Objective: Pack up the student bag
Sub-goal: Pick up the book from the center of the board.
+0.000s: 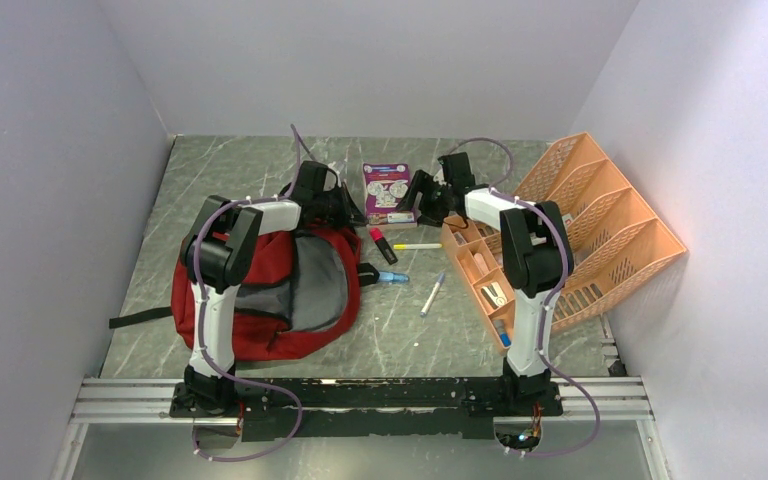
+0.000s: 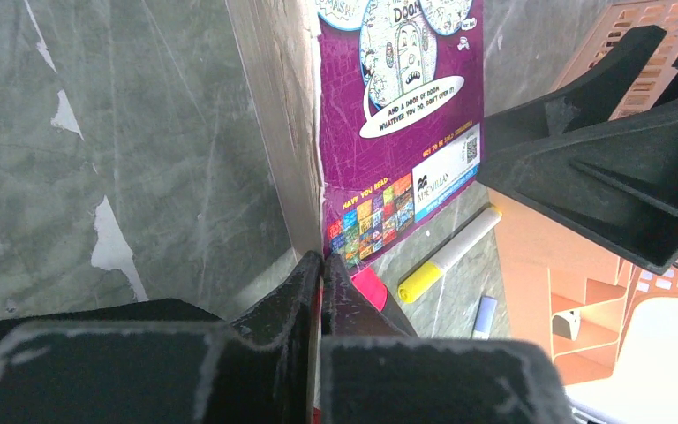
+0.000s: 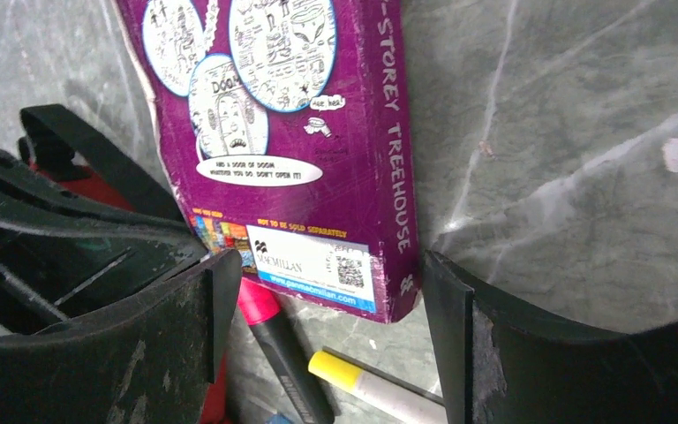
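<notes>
The dark red student bag (image 1: 260,290) lies open at the left, grey lining up. My left gripper (image 1: 345,210) is at the bag's upper right edge. In the left wrist view its fingers (image 2: 321,265) are pressed together with their tips at a book's near left corner. A purple book (image 1: 388,190) lies flat on the table beyond the bag. My right gripper (image 1: 425,200) is open, and its fingers (image 3: 331,265) straddle the near end of the book (image 3: 300,132) without touching it.
A pink-capped black marker (image 1: 383,245), a yellow highlighter (image 1: 417,246), a small blue item (image 1: 392,278) and a pen (image 1: 432,294) lie between the bag and the orange desk organiser (image 1: 570,230). The two grippers are close together at the book.
</notes>
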`<state>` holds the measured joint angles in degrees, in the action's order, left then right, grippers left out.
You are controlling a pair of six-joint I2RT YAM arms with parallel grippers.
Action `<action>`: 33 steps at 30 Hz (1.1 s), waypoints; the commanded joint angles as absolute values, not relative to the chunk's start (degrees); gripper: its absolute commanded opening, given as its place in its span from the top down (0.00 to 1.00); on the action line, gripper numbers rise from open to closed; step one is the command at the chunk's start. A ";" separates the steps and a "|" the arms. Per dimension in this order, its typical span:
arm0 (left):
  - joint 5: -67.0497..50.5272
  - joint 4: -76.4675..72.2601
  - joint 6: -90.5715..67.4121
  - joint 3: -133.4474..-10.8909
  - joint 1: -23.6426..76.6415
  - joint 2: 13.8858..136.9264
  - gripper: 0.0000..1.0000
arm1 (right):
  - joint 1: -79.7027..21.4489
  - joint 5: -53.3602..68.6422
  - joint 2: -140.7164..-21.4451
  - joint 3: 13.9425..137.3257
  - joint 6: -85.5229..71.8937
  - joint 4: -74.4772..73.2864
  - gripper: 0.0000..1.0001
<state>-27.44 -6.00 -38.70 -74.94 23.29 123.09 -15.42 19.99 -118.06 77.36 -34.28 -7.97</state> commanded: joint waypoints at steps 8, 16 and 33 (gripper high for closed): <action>-21.28 7.71 -34.19 -72.23 23.87 130.62 0.95 | -13.67 38.94 -122.77 73.38 -43.02 4.48 0.23; -21.32 9.14 -32.98 -73.98 24.95 131.61 0.95 | -13.36 52.21 -124.98 69.17 -55.72 27.69 0.32; -21.18 9.36 -32.88 -74.54 25.13 131.94 0.95 | -13.54 50.22 -125.64 76.14 -45.53 13.28 0.38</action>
